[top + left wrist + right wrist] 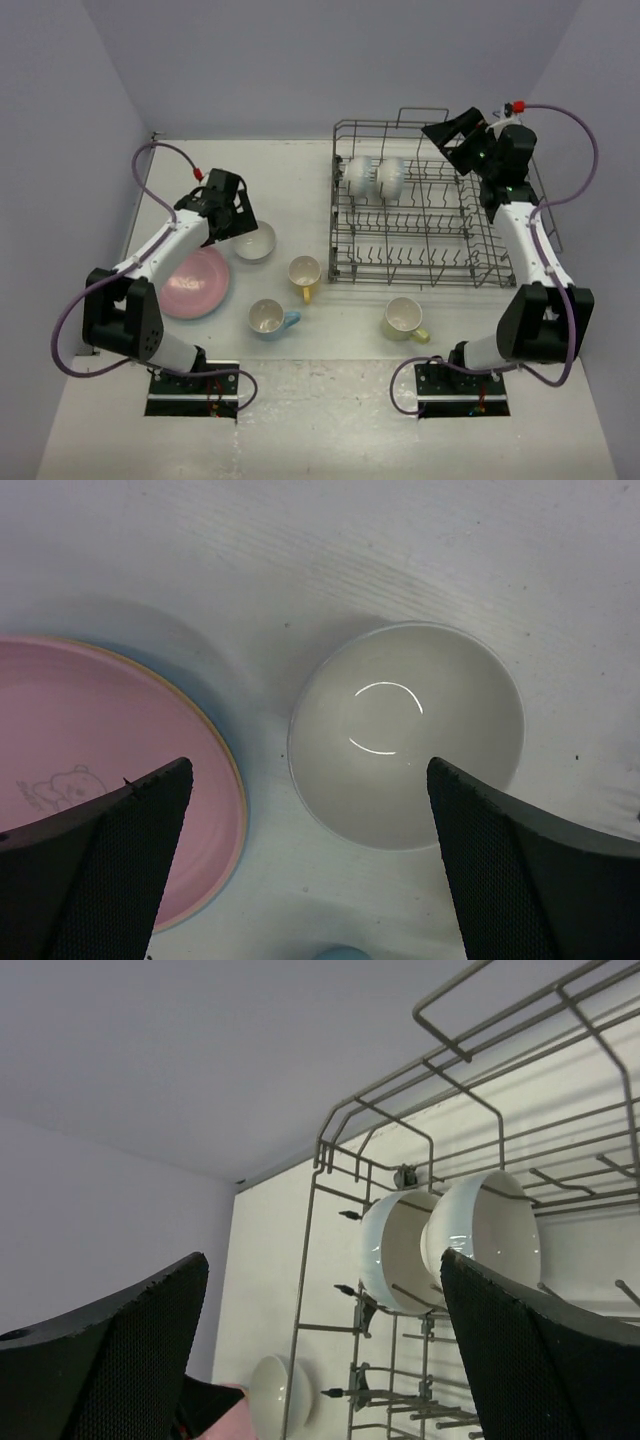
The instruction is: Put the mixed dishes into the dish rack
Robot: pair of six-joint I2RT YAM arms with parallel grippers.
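Left gripper point(310, 780) jaws were spread wide above the bowl point(405, 735), set upright on the counter point(450, 540), offset toward one finger. Right gripper point(455, 135) jaws, likewise wide, were positioned over the rack point(430, 282).

Dish rack point(435, 215): two white bowls point(376, 178) stand on edge in the far-left row, side by side. Nearer rows and right side show bare tines, open from above. On the counter point(330, 420), third bowl point(255, 241) sits just right of the pink plate point(193, 283), with a narrow gap between. Left jaws are spread wide over this bowl. Yellow mug point(304, 272) and light blue mug point(267, 318) crowd the bowl's near-right side. Pale green mug point(403, 318) stands near the rack's near edge.
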